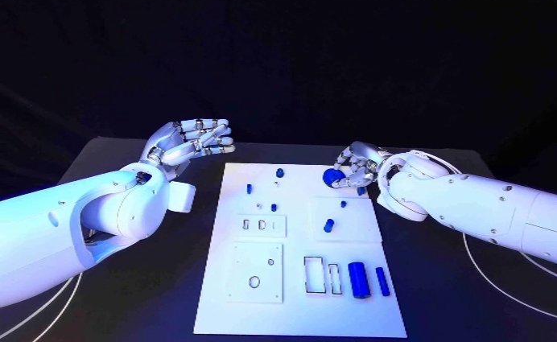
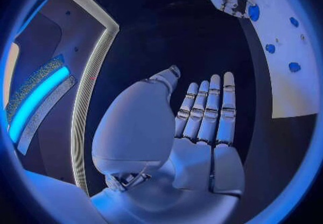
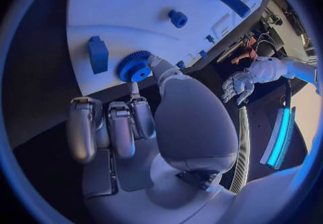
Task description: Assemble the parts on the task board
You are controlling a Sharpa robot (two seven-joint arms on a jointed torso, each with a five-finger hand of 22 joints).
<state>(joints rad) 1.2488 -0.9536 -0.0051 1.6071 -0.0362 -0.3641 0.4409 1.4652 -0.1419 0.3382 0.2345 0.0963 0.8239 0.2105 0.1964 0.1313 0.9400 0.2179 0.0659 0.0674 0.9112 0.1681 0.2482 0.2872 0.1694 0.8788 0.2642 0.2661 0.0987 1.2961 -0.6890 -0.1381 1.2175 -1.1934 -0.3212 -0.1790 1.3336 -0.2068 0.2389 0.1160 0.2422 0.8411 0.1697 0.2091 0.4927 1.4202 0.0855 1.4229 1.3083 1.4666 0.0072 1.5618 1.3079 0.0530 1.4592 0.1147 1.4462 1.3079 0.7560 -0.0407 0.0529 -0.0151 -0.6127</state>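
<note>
Gear (image 3: 134, 67), blue and toothed, is pinched by the right hand (image 1: 360, 166) at about one o'clock on the task board (image 1: 299, 310), probably held there for seating on a post. Fingers of the left hand (image 1: 191, 139) are spread, nothing held, off the board at ten o'clock, presumably kept clear. Two blue bars (image 1: 367, 279) are seen lying toward five o'clock on the board.

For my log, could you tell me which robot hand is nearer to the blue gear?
Right. The right robot hand touches the blue gear at the task board far edge; the left robot hand hovers off the board's far left corner.
</note>
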